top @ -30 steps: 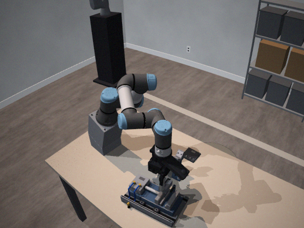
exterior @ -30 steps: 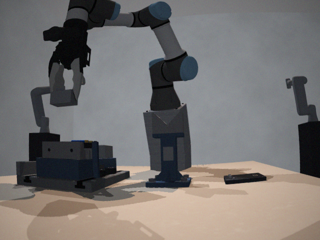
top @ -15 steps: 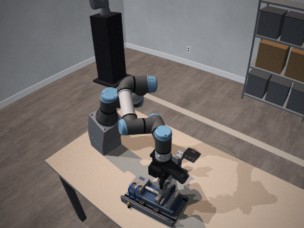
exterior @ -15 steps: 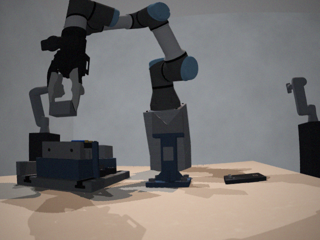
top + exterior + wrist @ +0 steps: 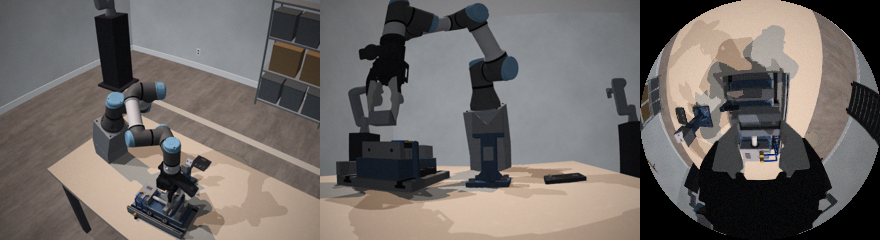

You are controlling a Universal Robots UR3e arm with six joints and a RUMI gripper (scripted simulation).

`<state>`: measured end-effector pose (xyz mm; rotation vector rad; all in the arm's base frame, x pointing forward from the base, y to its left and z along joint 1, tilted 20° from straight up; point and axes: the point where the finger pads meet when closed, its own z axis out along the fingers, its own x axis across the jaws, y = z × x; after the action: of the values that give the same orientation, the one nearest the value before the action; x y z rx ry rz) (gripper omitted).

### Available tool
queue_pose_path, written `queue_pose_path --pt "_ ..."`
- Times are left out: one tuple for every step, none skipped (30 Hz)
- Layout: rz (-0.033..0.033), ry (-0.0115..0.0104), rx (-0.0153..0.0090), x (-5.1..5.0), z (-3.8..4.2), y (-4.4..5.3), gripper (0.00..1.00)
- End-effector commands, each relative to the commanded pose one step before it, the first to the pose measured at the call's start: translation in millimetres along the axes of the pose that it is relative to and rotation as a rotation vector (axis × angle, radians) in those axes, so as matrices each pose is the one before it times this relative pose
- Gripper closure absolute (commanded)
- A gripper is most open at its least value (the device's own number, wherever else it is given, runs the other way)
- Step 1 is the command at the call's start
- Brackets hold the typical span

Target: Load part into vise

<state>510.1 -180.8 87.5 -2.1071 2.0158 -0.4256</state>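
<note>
Pale tabletop (block above).

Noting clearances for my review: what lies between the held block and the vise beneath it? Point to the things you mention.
Only open air: in the exterior view, a bare gap separates the block [image 5: 381, 118] from the vise [image 5: 383, 169].

No readable text, label, brand or number shows; the small marks on the black plate are too blurred to read.
</note>
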Motion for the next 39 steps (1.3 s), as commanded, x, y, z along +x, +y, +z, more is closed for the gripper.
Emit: queue_pose_path --pt "-0.00057 0.00268 0.00333 0.76 2.2 -1.287 1.0" --pt "0.0 0.0 0.0 0.02 0.944 -0.028 1.0" --pt "0.0 0.0 0.0 0.01 0.874 -0.025 1.0" --pt "0.0 0.0 0.0 0.01 0.8 -0.023 1.0" --pt "0.0 0.0 0.0 0.02 0.718 -0.025 1.0" --pt "0.0 0.0 0.0 0.01 0.651 -0.022 1.0" --pt "0.0 0.0 0.0 0.01 0.585 -0.019 1.0" --pt "0.0 0.0 0.0 0.01 0.521 -0.016 1.0" --pt "0.0 0.0 0.0 0.01 0.458 -0.014 1.0" --pt "0.0 0.0 0.0 0.01 0.398 -0.012 1.0" --pt "0.0 0.0 0.0 0.01 0.34 -0.01 1.0" --pt "0.0 0.0 0.0 0.0 0.286 -0.008 1.0" --pt "0.0 0.0 0.0 0.0 0.234 -0.006 1.0" --pt "0.0 0.0 0.0 0.0 0.187 -0.005 1.0" --pt "0.0 0.0 0.0 0.0 0.144 -0.004 1.0" --pt "0.0 0.0 0.0 0.0 0.0 0.0 1.0" --pt "0.0 0.0 0.0 0.0 0.0 0.0 1.0" --pt "0.0 0.0 0.0 0.0 0.106 -0.003 1.0" --pt "0.0 0.0 0.0 0.0 0.072 -0.002 1.0" --pt "0.0 0.0 0.0 0.0 0.045 -0.001 1.0" --pt "0.0 0.0 0.0 0.0 0.024 -0.001 1.0" --pt "0.0 0.0 0.0 0.0 0.009 0.0 1.0" --pt "0.0 0.0 0.0 0.0 0.001 0.0 1.0" --pt "0.0 0.0 0.0 0.0 0.0 0.0 1.0" --pt "0.0 0.0 0.0 0.0 0.0 0.0 1.0" --pt "0.0 0.0 0.0 0.0 0.0 0.0 1.0" --pt "0.0 0.0 0.0 0.0 0.0 0.0 1.0" --pt "0.0 0.0 0.0 0.0 0.0 0.0 1.0" --pt "0.0 0.0 0.0 0.0 0.0 0.0 1.0" --pt "0.0 0.0 0.0 0.0 0.0 0.0 1.0" --pt "0.0 0.0 0.0 0.0 0.0 0.0 1.0" --pt "0.0 0.0 0.0 0.0 0.0 0.0 1.0" --pt "0.0 0.0 0.0 0.0 0.0 0.0 1.0" --pt "0.0 0.0 0.0 0.0 0.0 0.0 1.0" --pt "0.0 0.0 0.0 0.0 0.0 0.0 1.0" --pt "0.0 0.0 0.0 0.0 0.0 0.0 1.0" --pt "0.0 0.0 0.0 0.0 0.0 0.0 1.0" --pt "0.0 0.0 0.0 0.0 0.0 0.0 1.0" --pt "0.0 0.0 0.0 0.0 0.0 0.0 1.0"
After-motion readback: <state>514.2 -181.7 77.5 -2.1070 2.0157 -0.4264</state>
